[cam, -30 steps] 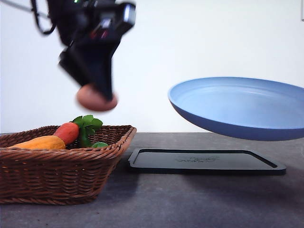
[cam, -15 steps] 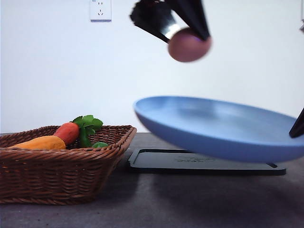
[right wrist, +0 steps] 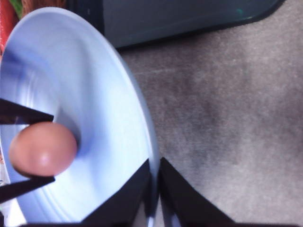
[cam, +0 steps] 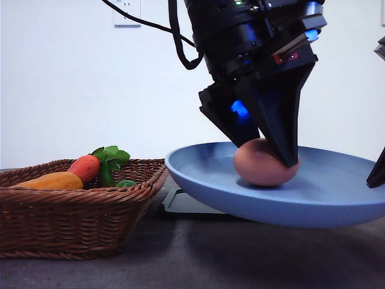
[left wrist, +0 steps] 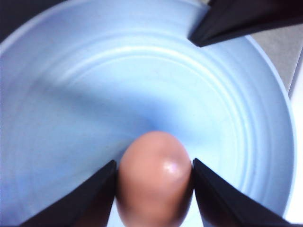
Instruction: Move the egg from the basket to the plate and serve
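The reddish-brown egg (cam: 264,162) sits low in the light blue plate (cam: 198,180) and appears to touch its surface. My left gripper (cam: 264,153) is shut on the egg from above. In the left wrist view the egg (left wrist: 154,182) is pinched between the two black fingers (left wrist: 94,198) over the plate (left wrist: 71,94). My right gripper (right wrist: 152,189) is shut on the plate's rim (right wrist: 137,109) and holds the plate in the air; its finger (cam: 377,171) shows at the right edge. The wicker basket (cam: 78,205) stands on the left.
An orange-red carrot-like vegetable (cam: 85,167) with green leaves and a yellow-orange item (cam: 51,180) lie in the basket. A flat black tray (cam: 180,201) lies on the grey table under the raised plate, also seen as the tray (right wrist: 180,19) from the right wrist.
The left gripper has come down with the egg from high above the plate into it. The plate has dropped a little and levelled out.
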